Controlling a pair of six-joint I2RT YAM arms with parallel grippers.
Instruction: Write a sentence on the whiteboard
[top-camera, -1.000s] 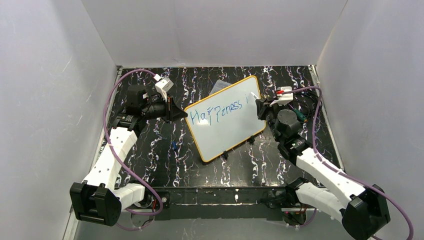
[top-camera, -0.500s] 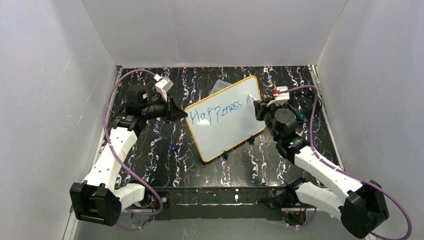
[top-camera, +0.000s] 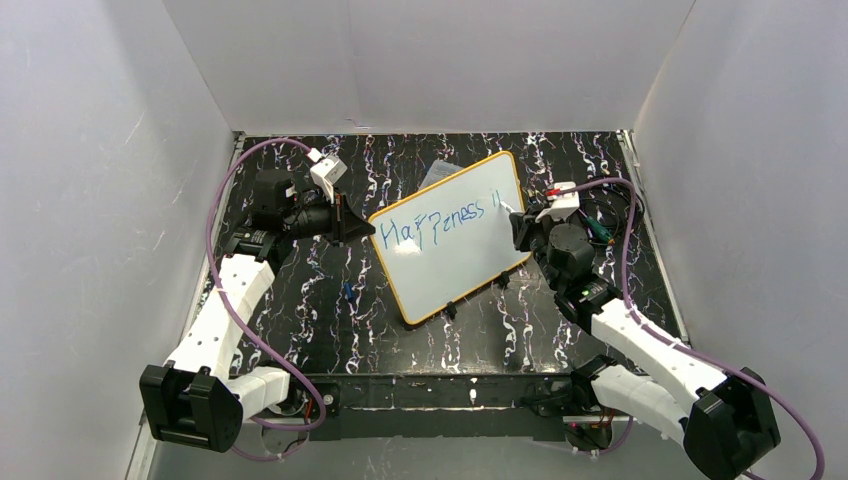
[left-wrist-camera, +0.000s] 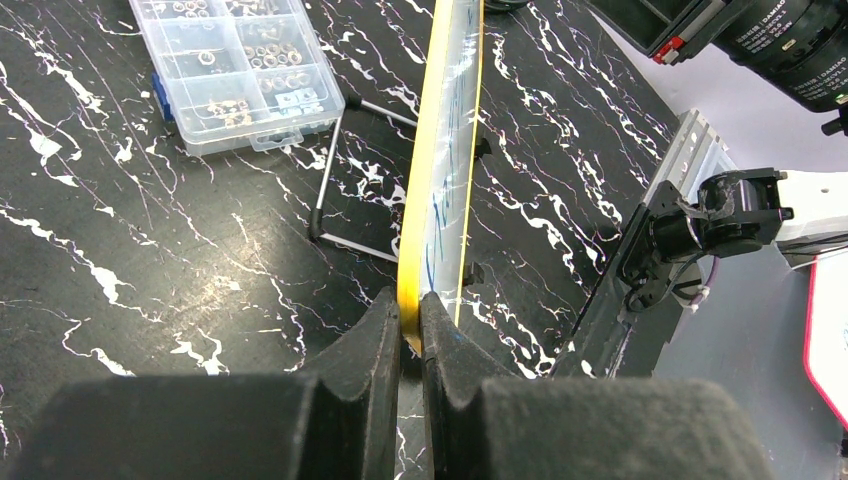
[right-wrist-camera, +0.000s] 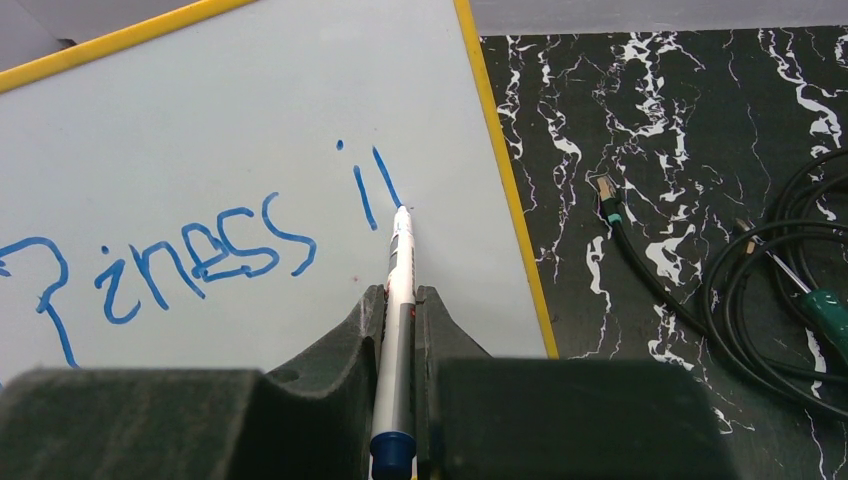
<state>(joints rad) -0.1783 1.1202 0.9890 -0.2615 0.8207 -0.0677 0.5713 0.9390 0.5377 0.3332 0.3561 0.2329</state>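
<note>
You have two claws, one whiteboard (top-camera: 462, 268), one marker (right-wrist-camera: 400, 262) and one clear compartment box (left-wrist-camera: 235, 65) on the worktop (top-camera: 330, 300).

Your left claw (left-wrist-camera: 410, 322) is clamped on the whiteboard's yellow frame, one finger on each face. The board runs edge-on straight ahead of it, standing tilted on a wire stand (left-wrist-camera: 332, 170). The box lies ahead and to the left of this claw, behind the board and apart from it.

Your right claw (right-wrist-camera: 400, 300) is closed on the marker, whose tip touches the board just ahead of the fingers. The sentence (right-wrist-camera: 200, 255) there is a single line of blue lettering: "Happiness", then a dotted stroke and a second stroke ending at the tip.

To the right of that tip only a narrow strip of white is left before the yellow edge. Nearer the claw and off to its left, the board below the lettering is blank. Past the frame, on this claw's right, several dark cables (right-wrist-camera: 760, 290) lie looped on the worktop.
</note>
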